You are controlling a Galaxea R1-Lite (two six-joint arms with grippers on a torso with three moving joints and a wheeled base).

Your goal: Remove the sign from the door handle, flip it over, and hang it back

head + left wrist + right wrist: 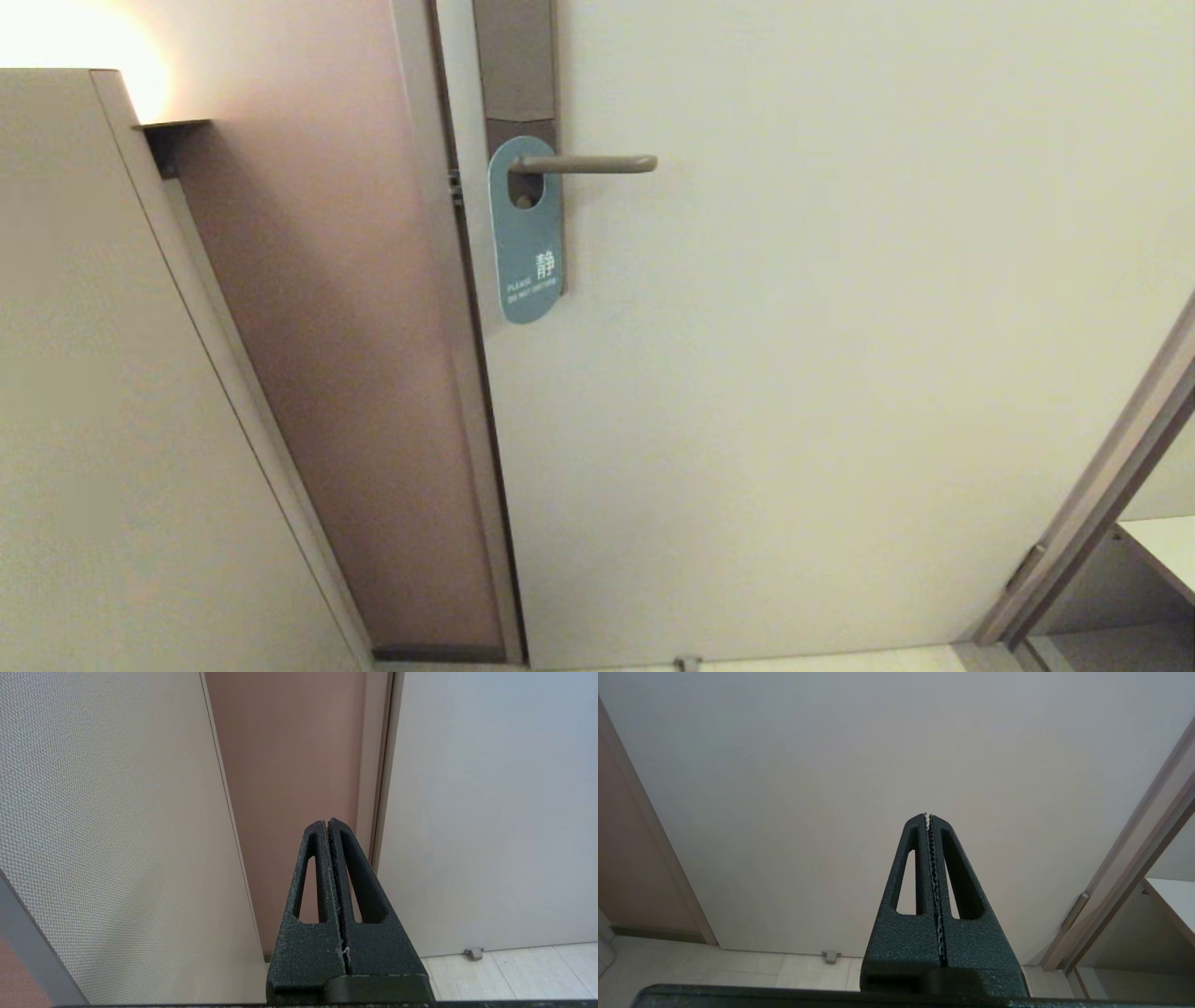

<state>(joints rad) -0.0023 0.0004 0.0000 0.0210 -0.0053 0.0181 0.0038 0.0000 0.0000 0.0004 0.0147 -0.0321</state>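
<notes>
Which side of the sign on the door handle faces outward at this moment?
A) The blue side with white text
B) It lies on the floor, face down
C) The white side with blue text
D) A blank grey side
A: in the head view the sign hangs from the door handle with its blue face and white lettering showing.

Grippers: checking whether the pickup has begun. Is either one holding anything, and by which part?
Nothing held. Left gripper and right gripper are shut, empty; sign hangs on the door handle.
</notes>
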